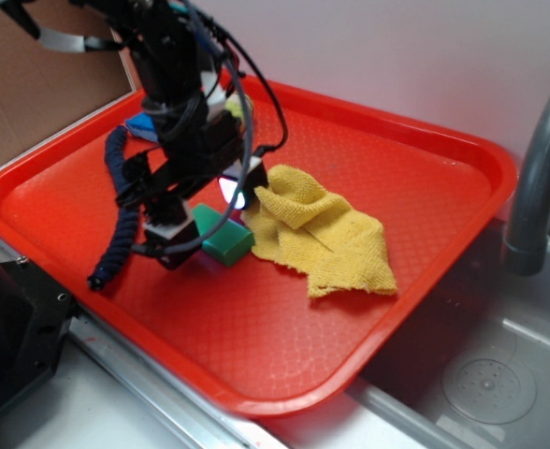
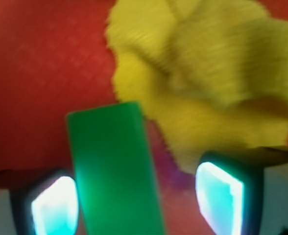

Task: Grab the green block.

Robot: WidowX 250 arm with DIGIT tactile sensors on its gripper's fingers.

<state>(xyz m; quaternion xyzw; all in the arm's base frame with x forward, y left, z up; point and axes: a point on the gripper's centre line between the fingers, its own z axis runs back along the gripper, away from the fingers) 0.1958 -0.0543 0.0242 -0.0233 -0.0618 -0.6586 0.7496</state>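
- Emerald-green, smooth-faced rectangular block (image 2: 115, 171) lies flat on the red plastic tray (image 1: 415, 168), whose floor bears a fine diamond-grid texture.
- Robot's black hand (image 1: 205, 224) stands over the block with its jaws spread; the wrist view shows the block between the two pale glowing fingertips (image 2: 55, 205), nearer the left one, with a gap on the right.
- Crumpled yellow woven cloth (image 1: 322, 229), soft and ribbed, sits just beside the block.
- Grey curved faucet (image 1: 537, 178) rises beyond the tray's right edge.

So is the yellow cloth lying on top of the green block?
No, in the wrist view the green block lies bare on the red tray, with the yellow cloth beside it.
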